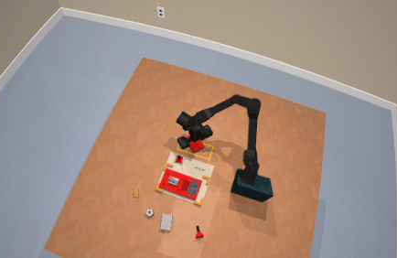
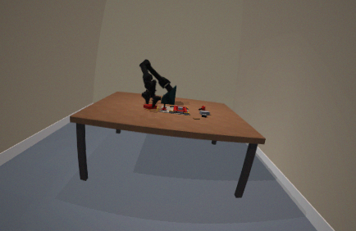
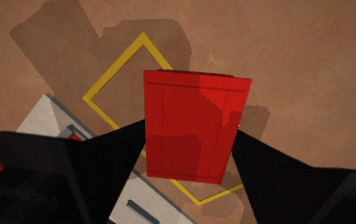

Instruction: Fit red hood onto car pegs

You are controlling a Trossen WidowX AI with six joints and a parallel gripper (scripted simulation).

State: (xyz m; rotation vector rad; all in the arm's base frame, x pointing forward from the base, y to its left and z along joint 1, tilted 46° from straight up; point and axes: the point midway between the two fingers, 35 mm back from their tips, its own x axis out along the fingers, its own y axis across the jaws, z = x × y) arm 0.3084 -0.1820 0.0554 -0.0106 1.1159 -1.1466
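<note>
The red hood (image 1: pixel 197 145) (image 2: pixel 149 106) (image 3: pixel 195 125) lies roof up at the yellow outlined rectangle, turned at an angle to it. My gripper (image 1: pixel 191 140) (image 2: pixel 151 105) (image 3: pixel 189 127) is shut on the hood, one finger against each long side. I cannot tell whether the hood touches the table. The red chassis (image 1: pixel 184 187) (image 2: pixel 180 110) sits in the jig (image 1: pixel 207 170), with the grey engine block (image 1: pixel 173 181) in place on its deck. The pegs are too small to make out, and the hood's corner holes are not visible.
A small red part with a black top (image 1: pixel 179 159) stands on the jig's pale board. A tan block (image 1: pixel 136 192), a wheel-like ring (image 1: pixel 149 214), a grey block (image 1: pixel 166 222) and a red-and-black piece (image 1: pixel 199 233) lie on the table beyond the chassis.
</note>
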